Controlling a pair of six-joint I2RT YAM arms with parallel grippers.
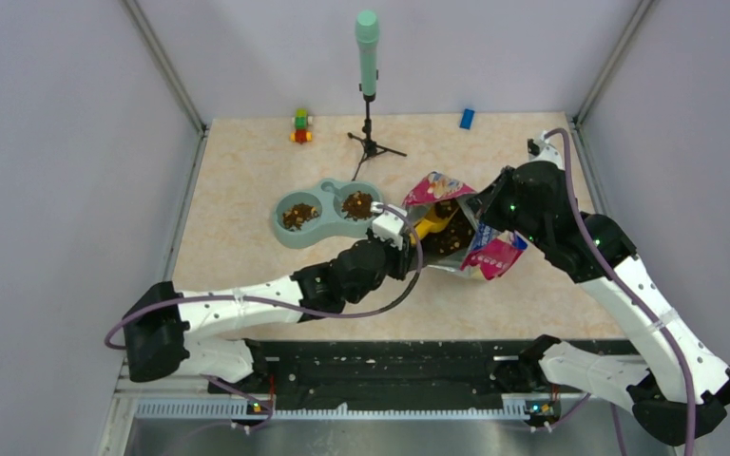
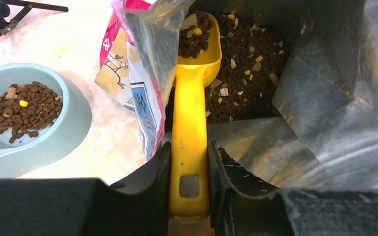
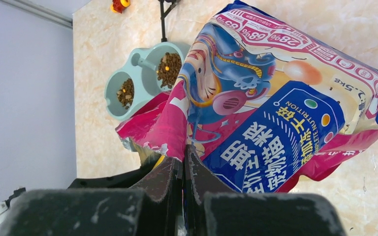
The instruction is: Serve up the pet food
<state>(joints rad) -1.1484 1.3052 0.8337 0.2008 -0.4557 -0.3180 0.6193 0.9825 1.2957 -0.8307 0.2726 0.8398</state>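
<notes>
glossy foil bag (image 3: 275, 98), smooth plastic scoop (image 2: 189, 147), matt kibble (image 2: 246, 73)

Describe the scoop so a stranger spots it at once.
Start at the green double bowl; right of it is a pink-and-blue bag. From its mouth juts the scoop, held by the left tool. Only it is long yellow plastic, kibble in its cup.

White arms (image 1: 238, 309), black joints (image 1: 361, 268), purple cables (image 1: 106, 334), black grippers (image 2: 189, 160).

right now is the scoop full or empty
Full: the scoop carries a heap of kibble in its bowl, down inside the open bag, with its handle in the left claw.
</notes>
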